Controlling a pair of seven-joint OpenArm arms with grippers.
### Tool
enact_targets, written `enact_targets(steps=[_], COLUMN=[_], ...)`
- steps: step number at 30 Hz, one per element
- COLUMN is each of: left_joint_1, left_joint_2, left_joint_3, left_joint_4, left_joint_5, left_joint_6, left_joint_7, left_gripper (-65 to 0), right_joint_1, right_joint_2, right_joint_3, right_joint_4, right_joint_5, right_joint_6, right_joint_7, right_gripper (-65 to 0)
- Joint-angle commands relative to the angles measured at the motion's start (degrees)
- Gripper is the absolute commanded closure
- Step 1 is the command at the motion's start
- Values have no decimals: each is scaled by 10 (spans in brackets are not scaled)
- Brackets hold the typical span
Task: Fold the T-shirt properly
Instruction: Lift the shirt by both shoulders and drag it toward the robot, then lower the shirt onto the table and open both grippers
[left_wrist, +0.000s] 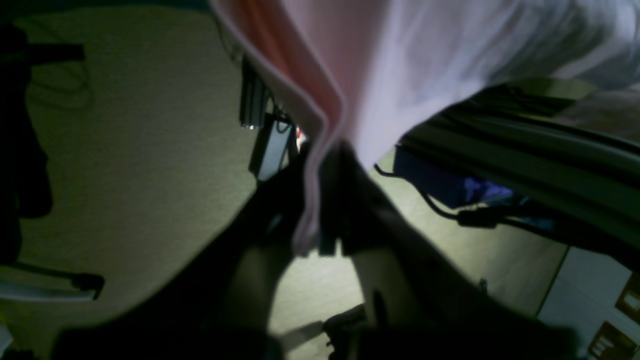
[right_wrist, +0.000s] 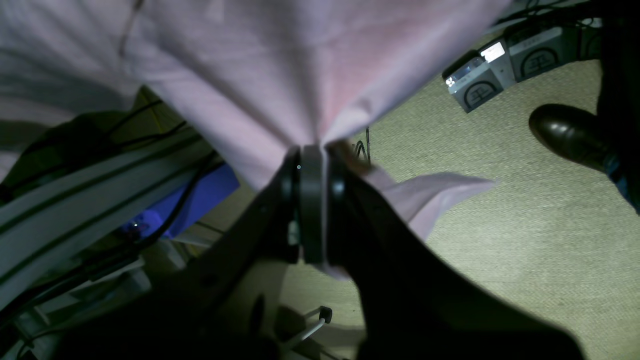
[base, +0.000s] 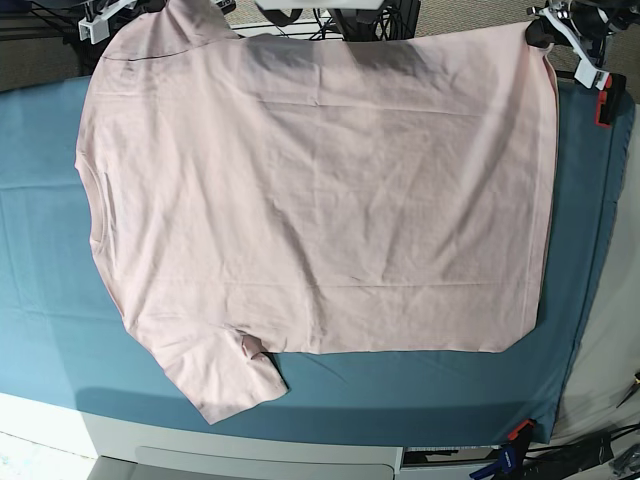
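the t-shirt (base: 320, 200) lies plain side up across the teal tabletop (base: 40, 300), collar toward nine o'clock, hem toward three, one sleeve spread at about seven o'clock. its far edge at twelve o'clock runs off the tabletop's rim, where both claws hold it, likely so the cloth stays taut and flat while it is dragged or laid out for the first fold. the left claw (left_wrist: 320, 200) is pinched tight on a doubled pink edge near the hem corner, at one o'clock in the base view; the right claw (right_wrist: 312, 165) is clamped on gathered fabric near the shoulder, at eleven o'clock. both arms hold the cloth raised at the far rim, wrists angled so the cameras look along the claws toward the carpet (right_wrist: 500, 240) below.
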Motion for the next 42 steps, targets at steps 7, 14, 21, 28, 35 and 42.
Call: enact_targets(steps=[7, 14, 21, 28, 35, 42], left_joint_1=[13, 12, 1, -35, -75, -129], left_joint_2=[2, 2, 1, -2, -2, -2], left_joint_3=[-5, -5, -5, -5, -4, -4], left_joint_4=[8, 8, 45, 73, 73, 72], left_joint_5=[-24, -24, -58, -58, -51, -26], left_joint_6=[-17, -17, -52, -52, -52, -52], left_joint_7=[7, 6, 7, 3, -7, -23], left_gripper=[0, 0, 0, 0, 0, 0], right_joint_1=[-11, -11, -5, 29, 130, 223], right_joint_2=[5, 5, 5, 5, 5, 5], right_joint_3=[75, 85, 85, 85, 85, 76], right_joint_4=[6, 6, 16, 96, 117, 117], right_joint_5=[46, 76, 187, 194, 69, -29], right_joint_6=[17, 31, 92, 118, 106, 87], right_joint_7=[-20, -39, -73, -72, -18, 22], right_gripper=[0, 0, 0, 0, 0, 0])
